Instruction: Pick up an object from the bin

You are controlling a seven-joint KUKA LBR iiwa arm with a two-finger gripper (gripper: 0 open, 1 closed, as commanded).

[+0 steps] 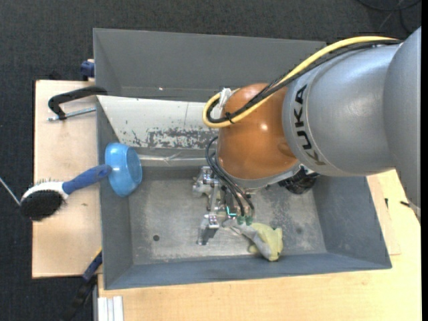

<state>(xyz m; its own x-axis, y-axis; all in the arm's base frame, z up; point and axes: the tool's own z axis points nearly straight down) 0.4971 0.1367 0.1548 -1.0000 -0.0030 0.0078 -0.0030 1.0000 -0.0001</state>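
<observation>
Low over the bin (154, 209) floor, the gripper (212, 223) is at the approach step, with nothing lifted yet.
Its tip sits near the front middle of the floor, just beside a pale yellow lump (266, 240) that lies toward the view's right by the front wall. Whether they touch cannot be told, nor whether the gripper is released or clenched; nothing shows in its grasp. A blue scoop (123, 170) leans on the left rim, well apart. The next move likely calls for centring over the lump, closing on it, then a straight lift.
</observation>
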